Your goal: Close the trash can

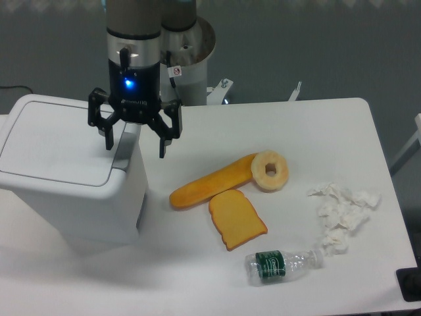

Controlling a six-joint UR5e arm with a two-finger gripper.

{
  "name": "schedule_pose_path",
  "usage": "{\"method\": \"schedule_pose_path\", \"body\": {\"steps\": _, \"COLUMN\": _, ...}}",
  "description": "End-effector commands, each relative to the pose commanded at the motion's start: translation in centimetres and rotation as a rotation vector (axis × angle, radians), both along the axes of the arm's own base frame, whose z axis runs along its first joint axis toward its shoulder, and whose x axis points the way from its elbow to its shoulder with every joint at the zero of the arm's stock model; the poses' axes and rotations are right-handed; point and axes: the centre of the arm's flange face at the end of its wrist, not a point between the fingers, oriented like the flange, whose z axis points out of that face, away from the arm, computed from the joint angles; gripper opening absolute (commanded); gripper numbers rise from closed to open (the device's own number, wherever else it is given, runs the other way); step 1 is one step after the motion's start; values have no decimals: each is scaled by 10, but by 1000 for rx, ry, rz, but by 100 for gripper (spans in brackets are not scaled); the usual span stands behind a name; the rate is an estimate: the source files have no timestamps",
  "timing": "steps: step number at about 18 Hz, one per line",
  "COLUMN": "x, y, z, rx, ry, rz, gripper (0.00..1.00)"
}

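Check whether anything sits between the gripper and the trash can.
Nothing visible does. The gripper hangs open right over the trash can's right edge by the grey latch; the lid already lies flat. The food items lie apart to the right.

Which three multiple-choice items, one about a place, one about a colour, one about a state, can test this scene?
1. Where does the water bottle lie?
A. in front of the bread slice
B. on the trash can
C. behind the bagel

2. What colour is the bottle's label?
A. red
B. green
C. yellow

3. How is the trash can lid?
A. standing upright
B. taken off
C. down flat

Answers:
1 A, it lies near the table's front edge.
2 B, its band is dark green.
3 C, it lies level, with the gripper jaws apart at its latch end.
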Motion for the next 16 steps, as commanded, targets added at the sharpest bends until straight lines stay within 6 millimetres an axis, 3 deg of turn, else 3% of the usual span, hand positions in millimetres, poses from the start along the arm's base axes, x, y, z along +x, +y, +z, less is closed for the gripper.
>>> {"method": "schedule_pose_path", "body": {"steps": 3, "x": -51, "y": -26, "z": -8, "rx": -50, "ry": 82, "rz": -83, "gripper": 100}}
{"method": "schedule_pose_path", "body": {"steps": 7, "x": -126, "y": -58, "z": -41, "rx": -114, "ry": 90, "rz": -82, "gripper": 100}}
{"method": "schedule_pose_path", "body": {"steps": 16, "x": -264, "y": -122, "z": -140, "rx": -317, "ry": 128, "rz": -371, "gripper": 100}}
